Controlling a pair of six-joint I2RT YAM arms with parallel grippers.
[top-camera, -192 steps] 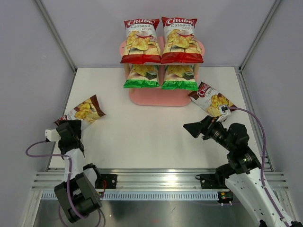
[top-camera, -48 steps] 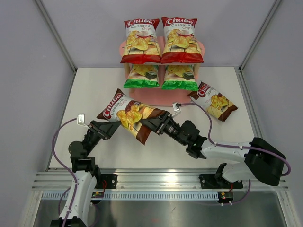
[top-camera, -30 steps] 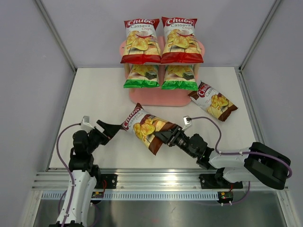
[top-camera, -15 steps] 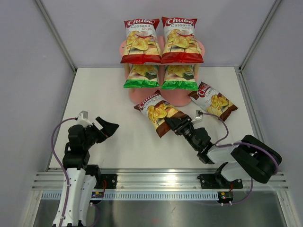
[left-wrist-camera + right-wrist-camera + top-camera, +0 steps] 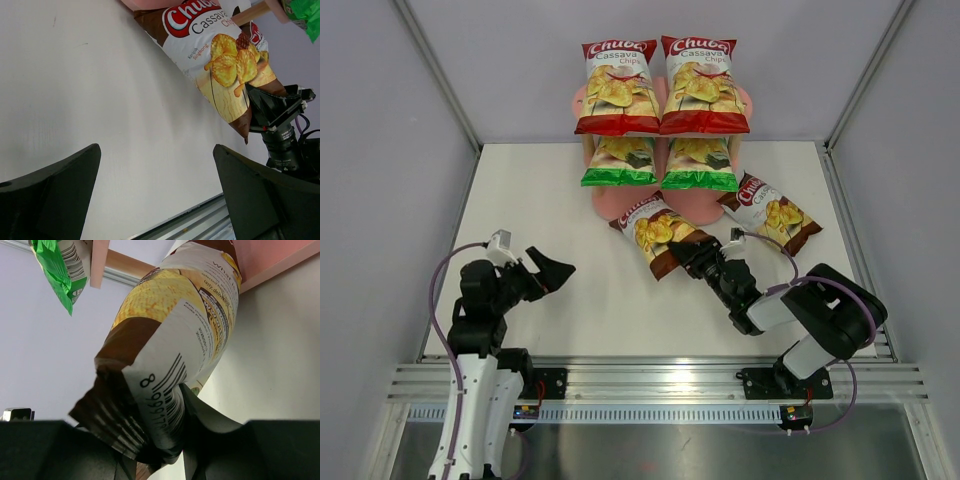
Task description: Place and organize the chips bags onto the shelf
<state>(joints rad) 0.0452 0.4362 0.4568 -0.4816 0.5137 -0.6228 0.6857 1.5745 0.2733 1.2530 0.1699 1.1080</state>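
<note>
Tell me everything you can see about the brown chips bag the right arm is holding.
The brown chips bag is glossy, dark brown and white, with a red Chuba logo, pictured yellow chips and a barcode on its back. The right pincer pinches its bottom seam; it slants, logo end over the shelf's lowest pink board.

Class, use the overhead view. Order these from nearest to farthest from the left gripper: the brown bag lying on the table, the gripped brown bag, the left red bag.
From the left gripper:
1. Gripped brown bag, centre, just in front of the shelf.
2. Left red bag, on the shelf's top, at the back.
3. Lying brown bag, far right, beside the shelf.
</note>
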